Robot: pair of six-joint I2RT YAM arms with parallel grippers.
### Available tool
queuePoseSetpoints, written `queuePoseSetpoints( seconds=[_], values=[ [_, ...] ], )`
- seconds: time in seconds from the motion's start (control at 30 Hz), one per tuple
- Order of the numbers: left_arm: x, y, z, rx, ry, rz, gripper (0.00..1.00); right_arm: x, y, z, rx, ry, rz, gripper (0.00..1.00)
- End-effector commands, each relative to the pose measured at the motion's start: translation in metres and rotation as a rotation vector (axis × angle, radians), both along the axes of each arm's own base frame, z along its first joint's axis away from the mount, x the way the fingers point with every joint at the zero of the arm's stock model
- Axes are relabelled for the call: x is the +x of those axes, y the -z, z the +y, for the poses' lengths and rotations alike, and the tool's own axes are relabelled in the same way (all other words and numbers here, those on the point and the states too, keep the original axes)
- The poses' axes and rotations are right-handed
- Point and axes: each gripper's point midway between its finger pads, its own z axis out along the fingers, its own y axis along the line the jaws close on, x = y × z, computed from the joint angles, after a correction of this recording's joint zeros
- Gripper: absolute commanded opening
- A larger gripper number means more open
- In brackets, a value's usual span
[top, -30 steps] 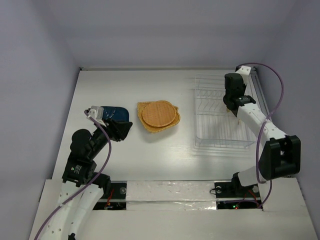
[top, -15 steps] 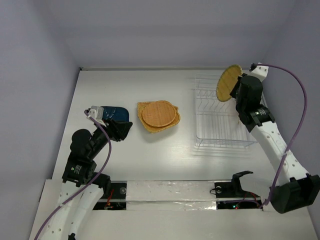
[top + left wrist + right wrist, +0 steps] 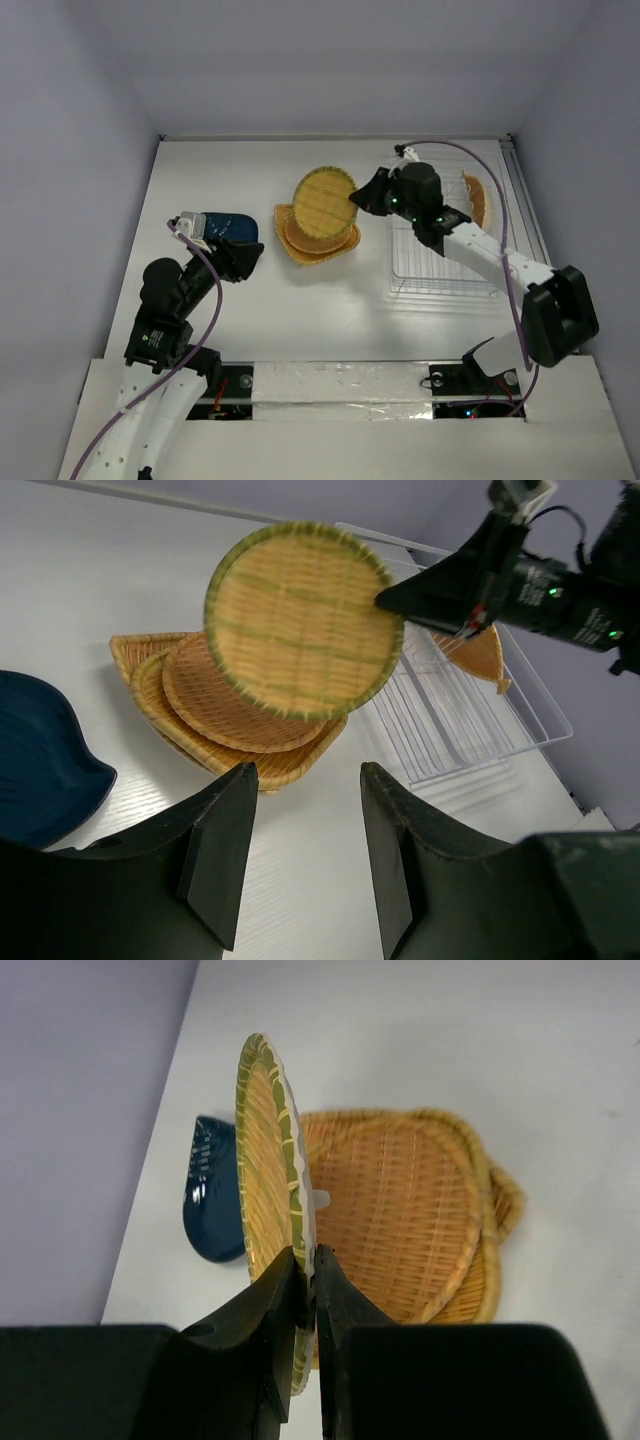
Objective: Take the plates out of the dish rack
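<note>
My right gripper [image 3: 364,197] is shut on the rim of a round green-edged woven plate [image 3: 324,198] and holds it on edge above a stack of tan woven plates [image 3: 318,240] on the table. It shows in the left wrist view [image 3: 300,620] and right wrist view [image 3: 272,1180], with the stack [image 3: 410,1220] beneath. A pointed-oval plate [image 3: 478,200] stands in the clear dish rack [image 3: 440,255] at its far right; it also shows in the left wrist view [image 3: 480,652]. My left gripper [image 3: 305,780] is open and empty, low over the table left of the stack.
A dark blue rounded dish [image 3: 228,226] lies at the left beside my left gripper, also seen in the left wrist view [image 3: 40,760] and right wrist view [image 3: 210,1190]. Grey walls close in the table on three sides.
My right arm has swung left from over the rack, carrying the round plate to above the stack. A pointed-oval plate now shows in the rack. The left arm has not moved.
</note>
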Motion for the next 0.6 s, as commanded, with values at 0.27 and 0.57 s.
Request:
queuePoseSetpoints(
  seconds=[0.27, 0.57],
  values=[
    [0.002, -0.015, 0.0, -0.018, -0.001, -0.059, 0.43, 0.009, 0.023, 0.059, 0.203, -0.11, 0.053, 0.0],
    [0.001, -0.015, 0.0, -0.019, -0.001, -0.062, 0.43, 0.015, 0.065, 0.051, 0.175, -0.03, 0.126, 0.11]
  ],
)
